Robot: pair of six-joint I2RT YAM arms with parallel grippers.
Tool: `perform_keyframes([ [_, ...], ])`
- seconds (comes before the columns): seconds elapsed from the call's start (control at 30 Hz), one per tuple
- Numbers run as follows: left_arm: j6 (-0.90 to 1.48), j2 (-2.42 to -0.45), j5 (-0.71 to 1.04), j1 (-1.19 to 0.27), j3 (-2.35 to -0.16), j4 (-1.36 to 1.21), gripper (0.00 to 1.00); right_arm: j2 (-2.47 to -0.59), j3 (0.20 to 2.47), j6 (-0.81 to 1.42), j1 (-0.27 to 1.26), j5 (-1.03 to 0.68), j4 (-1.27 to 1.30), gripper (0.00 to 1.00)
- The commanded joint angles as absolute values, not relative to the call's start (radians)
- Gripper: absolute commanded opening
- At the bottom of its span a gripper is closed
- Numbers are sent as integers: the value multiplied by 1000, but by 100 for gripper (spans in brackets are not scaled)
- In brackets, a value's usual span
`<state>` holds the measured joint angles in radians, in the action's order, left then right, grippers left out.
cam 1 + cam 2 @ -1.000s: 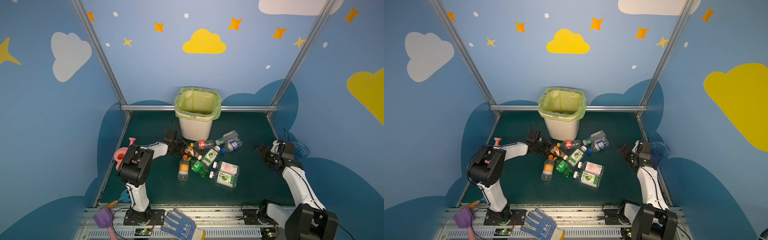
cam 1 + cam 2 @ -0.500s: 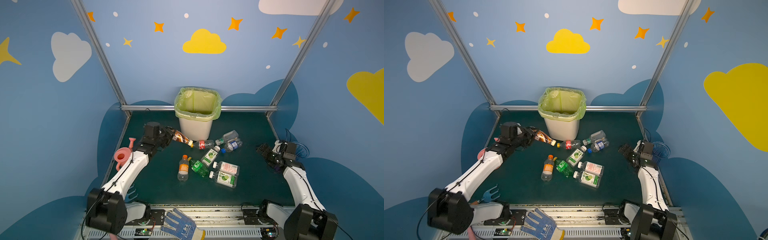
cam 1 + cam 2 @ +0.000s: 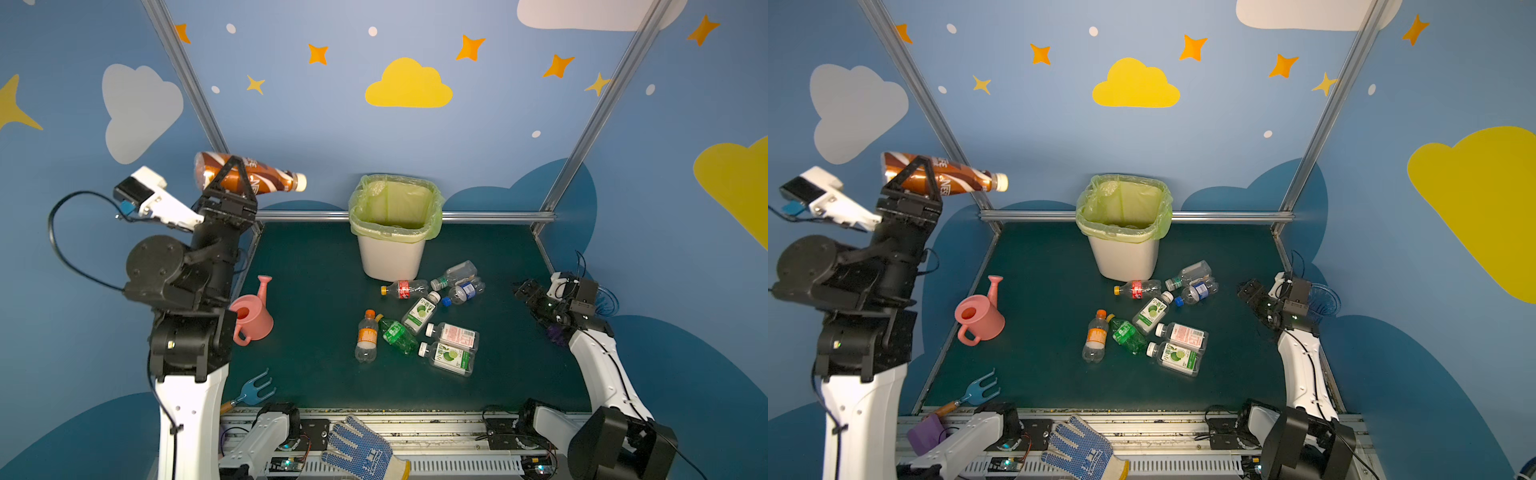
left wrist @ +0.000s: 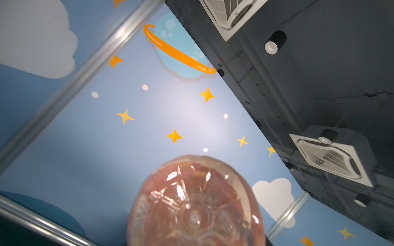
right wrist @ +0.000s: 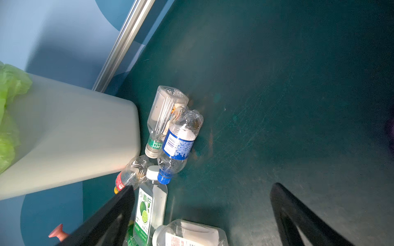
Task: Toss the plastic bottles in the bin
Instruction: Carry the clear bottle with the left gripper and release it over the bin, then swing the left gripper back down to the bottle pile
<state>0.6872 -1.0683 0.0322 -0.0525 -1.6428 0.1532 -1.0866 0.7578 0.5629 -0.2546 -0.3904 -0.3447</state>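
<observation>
Brown bottle (image 3: 249,176) is now riding high above the tabletop's (image 3: 316,374) far left corner, lifted from among the other bottles (image 3: 417,313) near the middle, where it was a second ago. The left gripper (image 3: 232,166) is clasping it crosswise, cap aiming toward the bin (image 3: 390,257) at the far edge. It is not yet hanging over the rim, so the drop is still pending. The right gripper (image 5: 202,186) is waiting, spread wide, by the right edge.

Bright even light, soft shadows, bowed edges, slight blur in wrist views.
</observation>
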Motion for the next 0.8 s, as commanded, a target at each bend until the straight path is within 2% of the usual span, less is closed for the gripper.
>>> perform_keyframes([
  [0.0, 609, -1331, 86, -184, -1646, 234, 60, -1082, 776, 563, -255, -434, -321, 98],
  [0.1, 548, -1570, 145, -300, -1841, 382, 70, -1082, 770, 568, -248, -450, -315, 98],
  [0.2, 510, -1765, 117, -330, -2175, 617, 78, -1080, 778, 562, -247, -458, -328, 97],
  [0.23, 503, -1782, 88, -331, -2252, 631, 84, -1076, 784, 554, -247, -457, -341, 98],
  [0.27, 493, -1777, 75, -331, -2277, 603, 95, -1068, 787, 547, -247, -451, -349, 98],
  [0.3, 470, -1756, 64, -333, -2279, 539, 100, -1060, 786, 547, -248, -439, -354, 98],
  [0.4, 405, -1681, 18, -344, -2265, 429, 100, -1037, 772, 552, -248, -420, -354, 98],
  [0.53, 367, -1609, 17, -347, -2203, 441, 100, -1036, 755, 555, -248, -415, -354, 98],
  [0.77, 375, -1418, -53, -342, -1774, 330, 100, -1062, 760, 567, -247, -436, -354, 98],
])
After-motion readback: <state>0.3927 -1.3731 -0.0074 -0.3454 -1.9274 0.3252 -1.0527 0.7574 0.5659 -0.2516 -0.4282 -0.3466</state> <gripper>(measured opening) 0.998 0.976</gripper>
